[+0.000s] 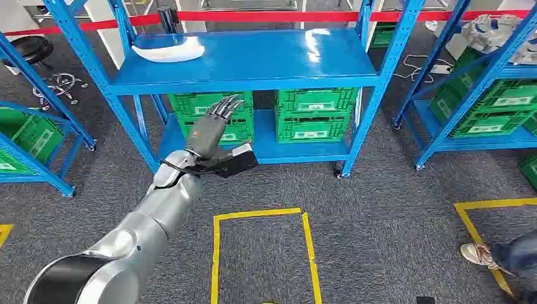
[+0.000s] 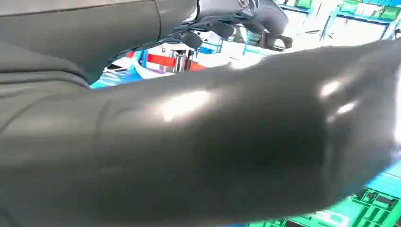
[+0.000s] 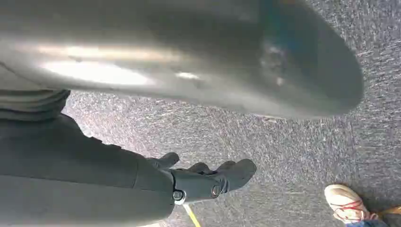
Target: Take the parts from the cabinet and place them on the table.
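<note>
- Head view: left hand (image 1: pixel 215 130) is raised in front of the blue rack (image 1: pixel 253 63), fingers (image 1: pixel 227 106) extended and spread, holding nothing.
- One white part (image 1: pixel 170 49) lies on the rack's upper shelf, toward its left end, well apart from the left hand and above it in frame.
- Four green crates (image 1: pixel 315 114) sit on the rack's lower shelf, two stacks of two side by side; the left hand overlaps the left stack in the picture.
- A second blue rack (image 1: pixel 481 82) at right carries more green crates; exact count is not clear. A third rack at the left edge holds at least one green crate (image 1: pixel 28 136).
- One yellow tape rectangle (image 1: pixel 263 253) is on the grey carpet below the rack; part of another (image 1: pixel 481 221) shows at right.
- One person's shoe (image 1: pixel 481 254) and trouser leg are at lower right, on the tape line.
- Red barrier tape (image 1: pixel 266 15) runs behind the rack.
- Right wrist view: right hand (image 3: pixel 208 182) hangs over the carpet (image 3: pixel 283 151), fingers (image 3: pixel 236 172) loosely curled and apart, nothing in them; the same white shoe (image 3: pixel 347 205) is nearby.
- Left wrist view: a dark close surface blocks most of the frame; the fingers there cannot be judged.
</note>
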### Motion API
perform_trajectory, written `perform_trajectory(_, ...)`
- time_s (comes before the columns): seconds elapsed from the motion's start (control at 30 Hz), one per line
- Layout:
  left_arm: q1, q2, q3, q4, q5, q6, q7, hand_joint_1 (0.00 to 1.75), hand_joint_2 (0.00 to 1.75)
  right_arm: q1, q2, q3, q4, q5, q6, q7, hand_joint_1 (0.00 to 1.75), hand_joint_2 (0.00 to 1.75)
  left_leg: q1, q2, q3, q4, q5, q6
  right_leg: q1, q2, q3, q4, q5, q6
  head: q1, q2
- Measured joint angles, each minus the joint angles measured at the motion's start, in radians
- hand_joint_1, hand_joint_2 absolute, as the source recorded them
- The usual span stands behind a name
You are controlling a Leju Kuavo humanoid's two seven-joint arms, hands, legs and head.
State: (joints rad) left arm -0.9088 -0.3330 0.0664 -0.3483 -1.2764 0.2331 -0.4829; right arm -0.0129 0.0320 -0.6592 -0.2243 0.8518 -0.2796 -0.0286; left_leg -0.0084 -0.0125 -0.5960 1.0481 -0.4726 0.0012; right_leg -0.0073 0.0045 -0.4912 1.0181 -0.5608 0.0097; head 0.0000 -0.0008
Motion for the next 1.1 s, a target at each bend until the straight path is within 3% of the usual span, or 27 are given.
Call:
perform_trajectory(0.27,-0.003,-0.007,-0.013,-0.001,0.015,0.000,-0.019,0.00,0.00,-0.001,-0.001,-0.007,0.000,-0.002,-0.005,0.015,0.00,0.00,0.000,0.000,0.000,0.000,0.000,0.000,0.000,0.000,0.000,0.000,0.000,0.000,0.000,0.000)
perform_trajectory(0.33,-0.012,-0.018,-0.047,-0.011,0.109,-0.011,-0.018,0.00,0.00,-0.003,-0.001,-0.012,0.000,-0.001,-0.003,0.049,0.00,0.00,0.000,-0.001,0.000,0.000,0.000,0.000,-0.001,0.000,0.000,0.000,0.000,0.000,0.000,0.000)
perform_trajectory(0.43,-0.039,-0.030,-0.220,-0.050,0.344,0.005,0.064,0.00,0.00,-0.003,0.000,-0.024,0.000,0.001,0.030,0.063,0.00,0.00,-0.001,-0.001,-0.001,0.000,0.000,0.000,-0.001,0.000,0.000,0.000,0.000,0.000,0.000,0.000)
perform_trajectory(0.5,-0.060,-0.033,-0.343,-0.068,0.433,0.018,0.104,0.00,0.00,-0.003,0.000,-0.031,0.000,0.007,0.036,0.056,0.00,0.00,-0.001,-0.001,0.000,0.000,0.000,0.000,-0.001,-0.001,0.000,0.000,0.000,0.000,0.000,0.000)
perform_trajectory(0.6,-0.093,-0.037,-0.506,-0.081,0.521,0.057,0.130,0.00,0.00,-0.003,0.000,-0.039,0.000,0.018,0.043,0.033,0.00,0.00,-0.001,-0.001,0.000,0.000,0.000,0.000,-0.001,0.000,0.000,0.000,0.000,0.000,0.000,0.000)
perform_trajectory(0.67,-0.112,-0.036,-0.573,-0.082,0.534,0.107,0.170,0.00,0.00,-0.003,0.000,-0.040,0.001,0.042,0.074,0.002,0.00,0.00,-0.001,-0.001,0.000,0.000,0.000,0.000,-0.001,0.000,0.000,0.000,0.000,0.001,0.000,0.000)
perform_trajectory(0.73,-0.128,0.005,-0.604,-0.086,0.554,0.138,0.200,0.00,0.00,-0.005,0.000,-0.033,0.001,0.090,0.125,-0.057,0.00,0.00,-0.001,0.002,0.000,-0.001,0.000,0.000,0.000,0.003,0.000,0.000,0.001,0.001,0.001,0.000)
perform_trajectory(0.83,-0.145,0.115,-0.608,-0.097,0.574,0.126,0.120,0.00,0.00,-0.012,0.001,-0.019,0.003,0.122,0.153,-0.076,0.00,0.00,-0.002,0.010,0.007,-0.004,0.000,0.000,-0.001,0.010,0.001,0.001,0.001,-0.001,0.000,0.000)
perform_trajectory(0.9,-0.149,0.174,-0.608,-0.096,0.569,0.126,0.104,0.00,0.00,-0.010,0.000,-0.017,0.005,0.126,0.159,-0.064,0.00,0.00,-0.001,0.009,0.007,-0.005,0.002,-0.002,-0.002,0.009,0.001,0.001,0.002,-0.001,0.000,0.000)
perform_trajectory(1.0,-0.161,0.206,-0.608,-0.089,0.489,0.132,0.177,0.00,0.00,-0.017,-0.001,-0.017,0.006,0.128,0.172,-0.042,0.00,0.00,0.001,-0.001,0.005,-0.005,0.004,-0.003,0.000,-0.001,0.001,0.001,0.001,-0.002,0.000,0.000)
perform_trajectory(1.1,-0.179,0.221,-0.616,-0.080,0.349,0.143,0.302,0.00,0.00,-0.025,-0.001,-0.017,0.006,0.134,0.176,-0.031,0.00,0.00,0.000,-0.001,0.004,-0.005,0.004,-0.004,0.000,0.000,0.001,0.001,0.001,-0.002,0.000,0.000)
